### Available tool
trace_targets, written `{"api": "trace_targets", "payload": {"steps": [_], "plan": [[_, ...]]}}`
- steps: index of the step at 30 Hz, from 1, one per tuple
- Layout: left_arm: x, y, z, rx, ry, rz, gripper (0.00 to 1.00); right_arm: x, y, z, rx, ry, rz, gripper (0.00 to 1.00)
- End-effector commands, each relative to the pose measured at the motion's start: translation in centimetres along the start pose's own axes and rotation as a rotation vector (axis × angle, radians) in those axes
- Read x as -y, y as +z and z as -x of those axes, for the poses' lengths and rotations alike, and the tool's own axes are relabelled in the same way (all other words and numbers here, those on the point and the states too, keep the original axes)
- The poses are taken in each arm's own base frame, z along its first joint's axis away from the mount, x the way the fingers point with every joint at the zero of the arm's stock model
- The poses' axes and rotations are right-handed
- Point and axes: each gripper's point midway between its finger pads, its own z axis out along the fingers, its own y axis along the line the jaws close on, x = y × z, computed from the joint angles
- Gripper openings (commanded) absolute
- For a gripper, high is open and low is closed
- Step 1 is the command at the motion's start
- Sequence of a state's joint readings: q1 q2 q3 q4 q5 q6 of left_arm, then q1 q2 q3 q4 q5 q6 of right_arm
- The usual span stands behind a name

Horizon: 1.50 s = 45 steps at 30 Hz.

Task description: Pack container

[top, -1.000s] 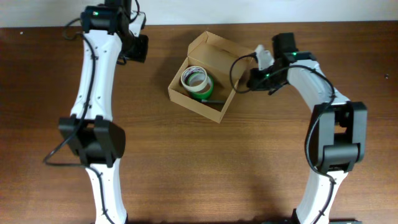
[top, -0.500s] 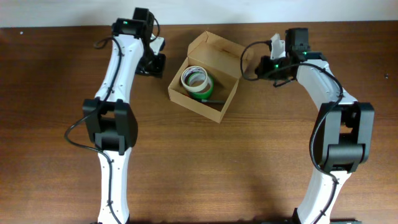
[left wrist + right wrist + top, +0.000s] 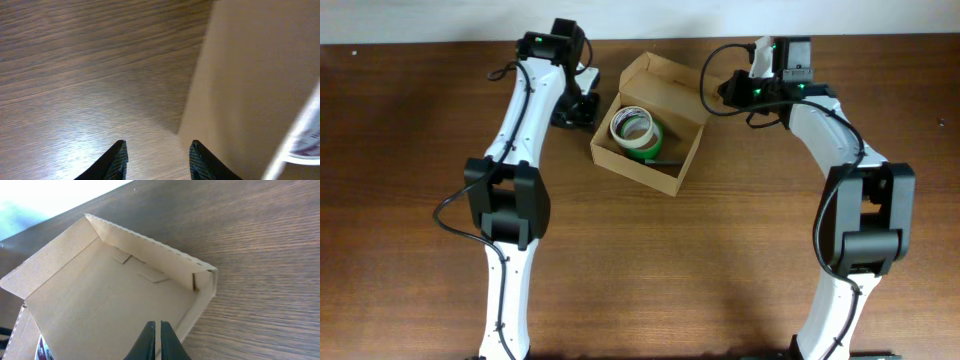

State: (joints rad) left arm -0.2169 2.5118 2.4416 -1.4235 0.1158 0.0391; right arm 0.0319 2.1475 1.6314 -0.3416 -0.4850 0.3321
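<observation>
Container (image 3: 632, 168) far-centre on tabletop (image 3: 420, 200), open, tape rolls (image 3: 636, 130) inside. Step, judged: closing flap (image 3: 100, 295). Left pincer (image 3: 157, 150) apart, beside left wall. Right pincer (image 3: 155, 330) together, over flap. Next: push flap down.

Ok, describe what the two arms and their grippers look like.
Both arms, left arm and right arm, have white shells with black joint housings, green lights near the wrists, and loose black cables. The left gripper and right gripper have dark, tapered fingers; the left's look cross-hatched.
</observation>
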Motion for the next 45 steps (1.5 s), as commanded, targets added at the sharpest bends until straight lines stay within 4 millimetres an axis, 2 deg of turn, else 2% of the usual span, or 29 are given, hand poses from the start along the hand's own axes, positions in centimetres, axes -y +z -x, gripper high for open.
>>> {"api": "trace_targets", "payload": {"steps": [1,6,11,17,20,22,26,32,39,45], "plan": [[1.9,0.7,-0.3,-0.022,0.016,-0.026,0.4,0.4,1.0,-0.5,-0.019,0.024,0.011,0.07],[3.0,0.8,-0.5,-0.028,0.038,-0.024,0.4,1.0,0.6,0.1,-0.004,0.012,0.017,0.07],[3.0,0.8,-0.5,-0.028,0.04,-0.023,0.4,2.3,-0.7,0.9,0.005,0.036,0.065,0.07],[2.9,0.8,-0.5,-0.028,0.038,-0.021,0.4,5.4,-3.1,2.5,0.04,0.099,0.077,0.07],[2.5,0.8,-0.5,-0.028,0.038,0.001,0.4,7.4,-3.9,1.7,0.006,0.162,0.046,0.07],[2.5,0.8,-0.4,-0.027,0.038,0.002,0.39,7.7,-3.9,0.7,-0.03,0.175,0.035,0.07],[2.5,0.8,-0.4,-0.027,0.038,0.002,0.4,6.6,-3.0,-0.7,-0.079,0.15,0.022,0.06],[2.6,0.8,-0.7,-0.036,0.031,-0.001,0.4,3.3,-1.1,-1.5,-0.099,0.079,0.042,0.07],[3.1,0.8,-1.2,-0.056,0.028,-0.006,0.4,-0.6,0.6,-1.0,-0.059,-0.018,0.098,0.07],[4.6,0.9,-2.1,-0.096,0.025,-0.039,0.36,-1.8,1.5,-0.4,-0.027,-0.005,0.123,0.09]]}}
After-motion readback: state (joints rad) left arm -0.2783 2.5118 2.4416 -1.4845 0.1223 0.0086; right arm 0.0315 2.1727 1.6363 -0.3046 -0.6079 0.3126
